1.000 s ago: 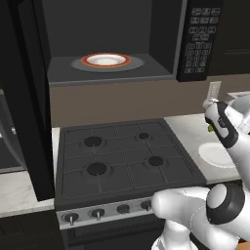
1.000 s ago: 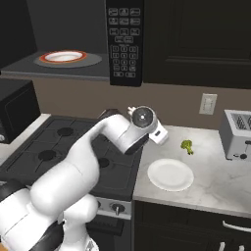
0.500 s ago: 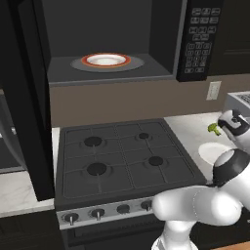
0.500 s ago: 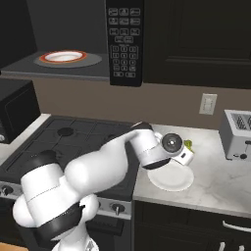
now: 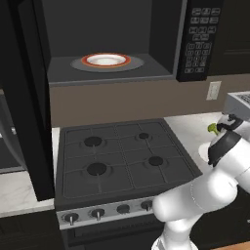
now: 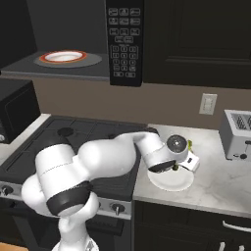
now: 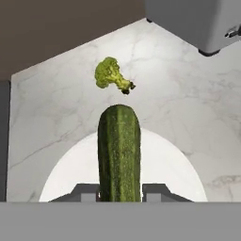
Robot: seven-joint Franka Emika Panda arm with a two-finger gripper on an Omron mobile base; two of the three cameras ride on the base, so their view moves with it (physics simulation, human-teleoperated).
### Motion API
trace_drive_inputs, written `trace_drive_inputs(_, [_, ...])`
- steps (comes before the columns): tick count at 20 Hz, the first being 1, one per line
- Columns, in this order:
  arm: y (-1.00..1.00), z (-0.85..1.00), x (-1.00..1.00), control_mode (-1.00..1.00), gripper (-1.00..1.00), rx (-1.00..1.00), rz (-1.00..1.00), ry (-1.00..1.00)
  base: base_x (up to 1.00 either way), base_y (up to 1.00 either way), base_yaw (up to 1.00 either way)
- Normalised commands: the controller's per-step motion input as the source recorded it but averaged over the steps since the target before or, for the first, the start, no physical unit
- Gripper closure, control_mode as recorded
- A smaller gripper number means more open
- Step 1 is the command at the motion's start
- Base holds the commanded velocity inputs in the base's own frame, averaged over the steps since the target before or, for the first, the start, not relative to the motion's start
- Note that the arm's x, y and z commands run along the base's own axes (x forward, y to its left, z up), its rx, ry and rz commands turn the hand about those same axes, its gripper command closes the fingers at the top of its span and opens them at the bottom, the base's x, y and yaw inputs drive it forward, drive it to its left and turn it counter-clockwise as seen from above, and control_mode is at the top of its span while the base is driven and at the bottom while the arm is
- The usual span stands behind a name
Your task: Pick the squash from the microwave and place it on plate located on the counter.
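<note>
At the left, the black microwave (image 5: 112, 44) stands open, its grey cavity holding a round orange-rimmed dish (image 5: 106, 60) above the dark, matte stovetop (image 5: 122, 156). To its right, over the pale marbled counter (image 7: 188, 108), the gripper (image 7: 120, 192) clamps the dark green, faintly pebbled, cylindrical squash (image 7: 119, 150) above the smooth round white plate (image 7: 164, 164). A knobbly broccoli floret (image 7: 111, 74) lies beyond, a boxy grey toaster (image 6: 237, 134) farther right.

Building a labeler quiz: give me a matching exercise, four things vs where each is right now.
Things:
1. squash
2. broccoli floret
3. orange-rimmed dish
4. toaster

Places:
A. on the microwave turntable
B. in the pincer, over the plate
C. at the counter's far right
D. on bare counter, just past the plate

Pairs: 1-B, 2-D, 3-A, 4-C
</note>
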Motion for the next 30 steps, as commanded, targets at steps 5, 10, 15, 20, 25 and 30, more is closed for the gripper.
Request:
trace_drive_inputs(5, [0.02, -0.51, 0.0, -1.0, 1.0, -0.06, 0.0, 0.05, 0.0, 0.0, 0.0])
trace_drive_inputs(10, [0.02, -0.44, 0.01, -1.0, 1.0, -0.02, 0.0, 0.05, 0.0, 0.0, 0.0])
trace_drive_inputs(15, [0.0, -0.18, 0.02, -1.0, 1.0, 0.0, 0.0, 0.08, 0.0, 0.0, 0.0])
trace_drive_inputs(20, [0.0, -0.21, 0.07, -1.0, 1.0, 0.0, 0.0, 0.06, 0.0, 0.0, 0.0])
trace_drive_inputs(25, [0.0, -0.22, 0.09, -1.0, 1.0, 0.0, 0.0, 0.06, 0.0, 0.0, 0.0])
trace_drive_inputs(30, [0.0, -0.03, 0.0, -1.0, -1.0, 0.0, 0.0, 0.0, 0.0, 0.0, 0.0])
